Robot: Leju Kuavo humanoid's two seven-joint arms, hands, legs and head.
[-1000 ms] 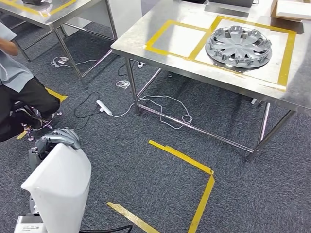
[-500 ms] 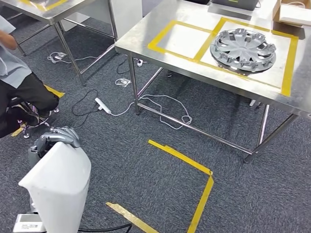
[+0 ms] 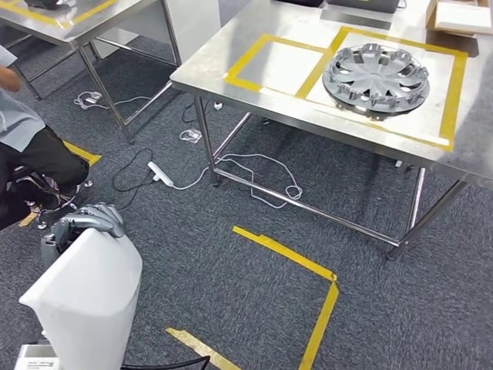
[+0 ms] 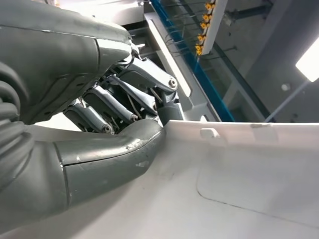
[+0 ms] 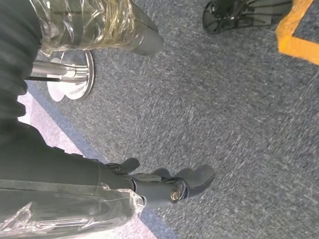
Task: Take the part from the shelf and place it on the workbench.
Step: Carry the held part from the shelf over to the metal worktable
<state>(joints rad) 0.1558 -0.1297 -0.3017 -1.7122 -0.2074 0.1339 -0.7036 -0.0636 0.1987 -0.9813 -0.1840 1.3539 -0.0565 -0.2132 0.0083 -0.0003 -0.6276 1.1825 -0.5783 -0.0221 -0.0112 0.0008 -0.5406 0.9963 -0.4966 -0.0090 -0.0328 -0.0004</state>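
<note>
The left hand [image 3: 87, 220] curls over the white part's [image 3: 87, 297] top edge for carrying; the right hand [image 5: 165, 186] hangs loosely spread, holding nothing; the workbench [image 3: 197, 73] stands far right

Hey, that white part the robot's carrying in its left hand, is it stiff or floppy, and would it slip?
The white part probably is stiff: it keeps its molded shape though the left hand grips only its top edge. It looks like a thin shell, so likely light for its bulk. Its glossy smooth surface may slip under the fingers.
</note>
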